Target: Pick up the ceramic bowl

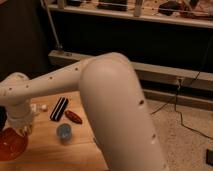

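Wooden table (75,150) fills lower left. Ceramic bowl (10,144) is above its left edge; gripper (21,129) hangs touching or just above the bowl's right rim, finger state cannot tell. Blue cup (63,132) lies near, to the right.

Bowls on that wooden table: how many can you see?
0: the ceramic bowl is above the table's left edge, by the pincer. The big white arm may hide others.
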Controlling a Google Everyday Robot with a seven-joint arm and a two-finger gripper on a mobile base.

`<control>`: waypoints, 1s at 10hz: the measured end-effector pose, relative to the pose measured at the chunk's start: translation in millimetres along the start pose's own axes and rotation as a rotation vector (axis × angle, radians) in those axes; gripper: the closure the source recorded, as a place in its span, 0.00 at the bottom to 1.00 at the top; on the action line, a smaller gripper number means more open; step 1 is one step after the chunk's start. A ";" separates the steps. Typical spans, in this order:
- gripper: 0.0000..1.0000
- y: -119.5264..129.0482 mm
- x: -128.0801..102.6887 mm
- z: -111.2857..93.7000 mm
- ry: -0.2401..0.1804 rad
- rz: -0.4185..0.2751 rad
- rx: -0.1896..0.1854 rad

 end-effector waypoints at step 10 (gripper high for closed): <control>1.00 -31.4 22.6 -33.5 -0.089 -0.019 -0.008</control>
